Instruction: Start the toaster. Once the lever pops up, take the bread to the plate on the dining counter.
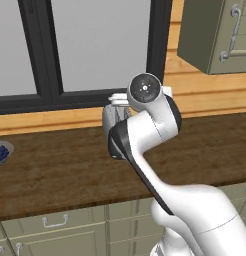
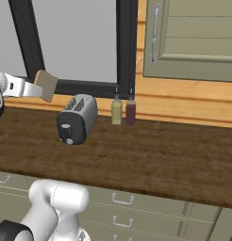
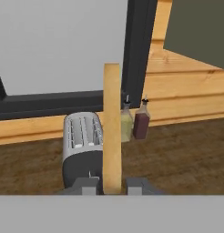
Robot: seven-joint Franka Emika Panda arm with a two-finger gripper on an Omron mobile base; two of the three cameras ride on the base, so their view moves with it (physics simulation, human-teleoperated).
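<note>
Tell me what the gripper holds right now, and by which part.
The gripper holds the bread, its jaws pinching the slice's two flat faces at one edge, lifted clear above the toaster.

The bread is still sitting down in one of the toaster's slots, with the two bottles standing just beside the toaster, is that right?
Not quite. The bread is out of the toaster: the pincer grips it by its edge, lifted above the counter, as the hand view shows. Both slots look empty there. The two bottles do stand just beside the toaster.
</note>
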